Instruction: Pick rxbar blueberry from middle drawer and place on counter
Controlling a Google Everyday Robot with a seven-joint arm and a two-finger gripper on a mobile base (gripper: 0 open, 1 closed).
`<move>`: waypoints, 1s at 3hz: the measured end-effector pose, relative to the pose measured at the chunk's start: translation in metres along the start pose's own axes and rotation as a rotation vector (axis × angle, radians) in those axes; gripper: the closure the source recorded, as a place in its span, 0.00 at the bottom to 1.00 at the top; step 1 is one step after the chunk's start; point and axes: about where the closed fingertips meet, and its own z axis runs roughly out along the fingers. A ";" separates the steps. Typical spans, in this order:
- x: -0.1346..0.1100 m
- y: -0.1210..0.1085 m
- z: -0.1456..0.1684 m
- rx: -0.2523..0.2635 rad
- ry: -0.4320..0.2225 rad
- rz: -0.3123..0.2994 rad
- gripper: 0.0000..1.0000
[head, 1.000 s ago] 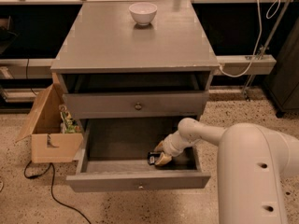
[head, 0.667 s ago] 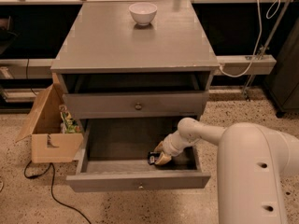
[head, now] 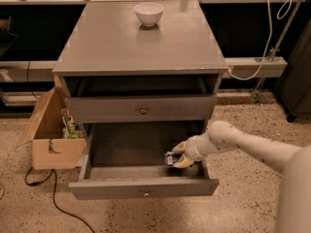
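The middle drawer is pulled out at the bottom of the grey cabinet, with a small pale knob on its front. My gripper reaches in from the right, low at the drawer's right front corner. It is shut on the rxbar blueberry, a small dark bar with pale lettering that sticks out to the left of the fingers, just above the drawer floor. The counter is the grey cabinet top above.
A white bowl stands at the back of the counter. The drawer above with a bronze knob is closed. An open cardboard box sits on the floor to the left, and a black cable trails in front of it.
My gripper has drawn back slightly to the right and up inside the drawer, and the bar has moved with it.
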 end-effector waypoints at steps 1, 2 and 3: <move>-0.012 0.000 -0.081 0.063 -0.078 -0.020 1.00; -0.013 -0.001 -0.079 0.063 -0.077 -0.021 1.00; -0.051 -0.001 -0.115 0.069 -0.127 -0.029 1.00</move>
